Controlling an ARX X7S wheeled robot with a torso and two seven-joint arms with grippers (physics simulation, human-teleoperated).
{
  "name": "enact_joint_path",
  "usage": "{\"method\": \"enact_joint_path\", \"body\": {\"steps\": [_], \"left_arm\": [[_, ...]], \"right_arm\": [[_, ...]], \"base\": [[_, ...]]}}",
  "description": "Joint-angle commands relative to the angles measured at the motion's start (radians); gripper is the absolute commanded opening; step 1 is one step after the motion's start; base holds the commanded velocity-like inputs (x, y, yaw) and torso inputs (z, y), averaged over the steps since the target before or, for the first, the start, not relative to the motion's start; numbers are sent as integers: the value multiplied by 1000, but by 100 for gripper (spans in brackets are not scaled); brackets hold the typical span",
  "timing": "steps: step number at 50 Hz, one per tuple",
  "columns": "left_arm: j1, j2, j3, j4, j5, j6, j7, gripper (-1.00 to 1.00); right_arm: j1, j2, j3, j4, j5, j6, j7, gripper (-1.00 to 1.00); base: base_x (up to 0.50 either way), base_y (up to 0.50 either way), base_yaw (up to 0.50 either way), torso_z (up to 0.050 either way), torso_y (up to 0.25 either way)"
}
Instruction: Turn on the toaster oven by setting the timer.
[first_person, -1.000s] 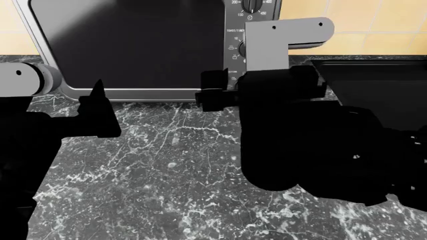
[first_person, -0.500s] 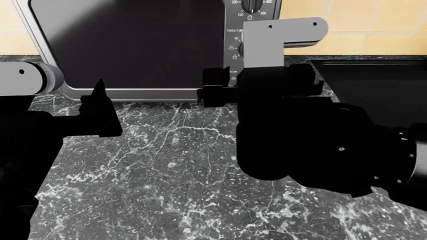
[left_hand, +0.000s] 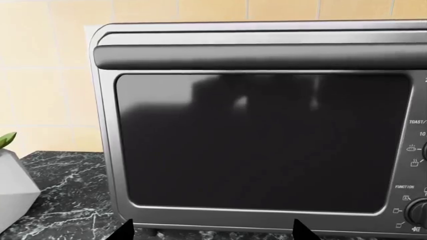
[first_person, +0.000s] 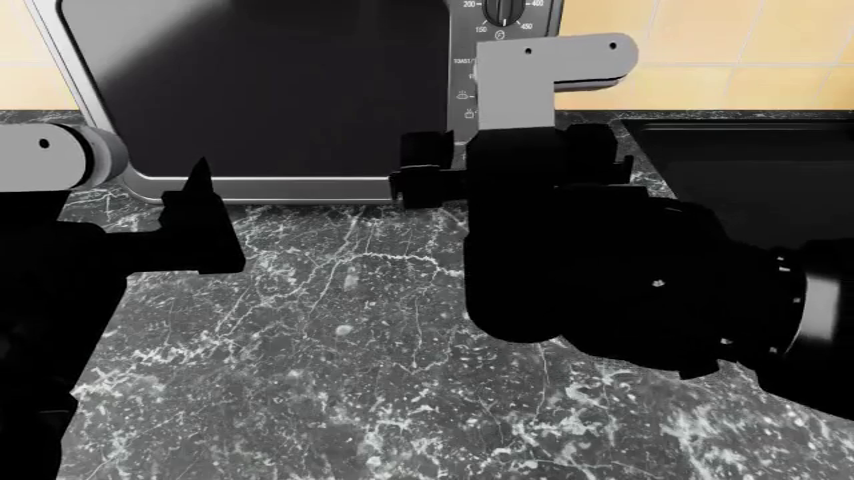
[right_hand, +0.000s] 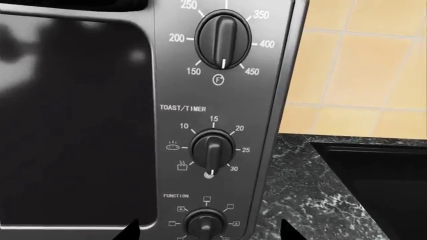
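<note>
The silver toaster oven (first_person: 267, 90) stands at the back of the counter, its dark glass door (left_hand: 260, 140) shut. The right wrist view shows its knob strip: a temperature knob (right_hand: 223, 39), the TOAST/TIMER knob (right_hand: 212, 148) with its pointer straight down at the small circle mark, and a function knob (right_hand: 205, 225). My right gripper (right_hand: 210, 232) is open a short way in front of the strip, about level with the function knob, touching no knob. In the head view the right gripper (first_person: 424, 180) covers the strip's lower part. My left gripper (left_hand: 213, 232) is open in front of the door's lower edge, holding nothing.
The dark marble counter (first_person: 347, 330) runs in front of the oven. A black sunken basin (first_person: 747, 160) lies to the oven's right. A white faceted pot (left_hand: 13, 185) with a green leaf stands left of the oven. Yellow tiles cover the wall (right_hand: 360, 65).
My right arm has shifted slightly left and closer to the knob strip. The left arm has not moved.
</note>
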Motion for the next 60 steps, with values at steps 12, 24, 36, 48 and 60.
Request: {"method": "enact_joint_path", "body": {"steps": [12, 24, 36, 48, 60], "left_arm": [[6, -11, -1, 3, -7, 14, -2, 100], [5, -13, 4, 2, -3, 18, 1, 100], [-3, -8, 17, -8, 10, 18, 7, 100], [-5, -10, 23, -8, 10, 21, 6, 100], [8, -22, 14, 6, -2, 31, 1, 100]], "right_arm": [[1, -34, 1, 105, -12, 2, -52, 100], [-1, -50, -3, 138, -21, 6, -67, 100], [-2, -62, -7, 181, -34, 6, -84, 100], [-5, -75, -8, 212, -44, 6, -99, 100], [-8, -91, -11, 244, -54, 8, -120, 100]], "base": [[0, 0, 0, 0, 0], [0, 0, 0, 0, 0], [0, 0, 0, 0, 0], [0, 0, 0, 0, 0], [0, 0, 0, 0, 0]]}}
